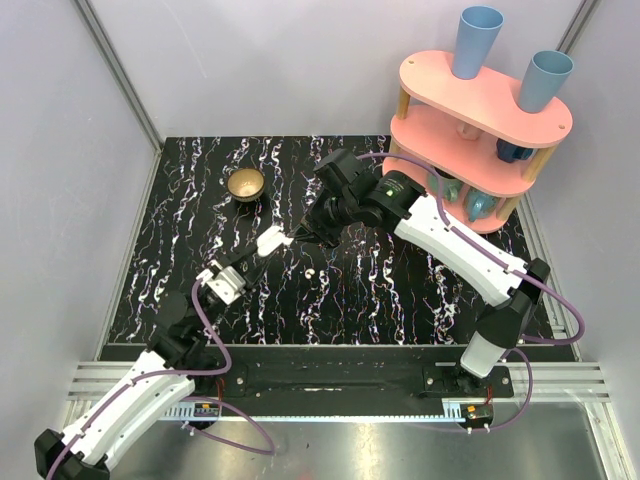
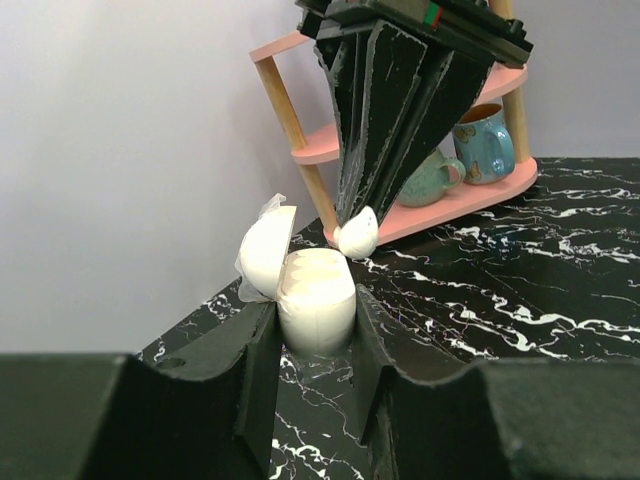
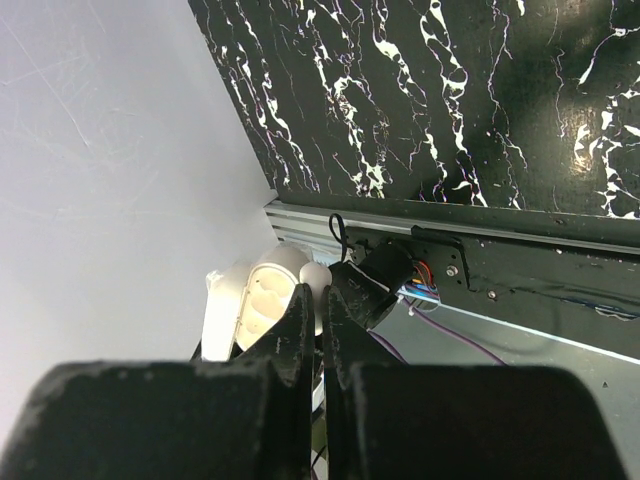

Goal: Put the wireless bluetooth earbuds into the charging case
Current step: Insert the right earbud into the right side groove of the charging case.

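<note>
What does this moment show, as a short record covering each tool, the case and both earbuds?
left tool: shut on the case, holding it upright
lid: open, swung to the left in the left wrist view
right tool: shut on an earbud, tips pointing down over the case
earbud position: at the rim of the case's open mouth, not yet seated
second earbud: loose on the table, apart from the case
bowl: far side of the table, untouched
</note>
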Tool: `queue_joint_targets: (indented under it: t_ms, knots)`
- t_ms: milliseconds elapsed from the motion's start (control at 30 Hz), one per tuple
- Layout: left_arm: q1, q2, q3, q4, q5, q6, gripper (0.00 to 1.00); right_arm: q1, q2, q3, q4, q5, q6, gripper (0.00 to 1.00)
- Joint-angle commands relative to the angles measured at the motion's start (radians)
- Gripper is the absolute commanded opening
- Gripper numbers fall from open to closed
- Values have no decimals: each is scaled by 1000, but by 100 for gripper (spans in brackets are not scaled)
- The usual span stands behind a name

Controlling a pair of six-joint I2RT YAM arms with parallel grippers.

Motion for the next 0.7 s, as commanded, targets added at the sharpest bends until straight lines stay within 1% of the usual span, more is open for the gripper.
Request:
queue_joint_targets:
  t_ms: [0,200,500,667]
  knots:
    - [-11,23,52,5,37,34,0,13,-51,19,6,38,10,0]
    - [-17,34,62,-10,46,39,0,14,-51,16,7,29,10,0]
    - [-18,32,60,20,48,35,0,26,-49,-45,32,-5,42,0]
    - [-24,49,65,25,71,32,0,31,-49,-46,49,1,50,0]
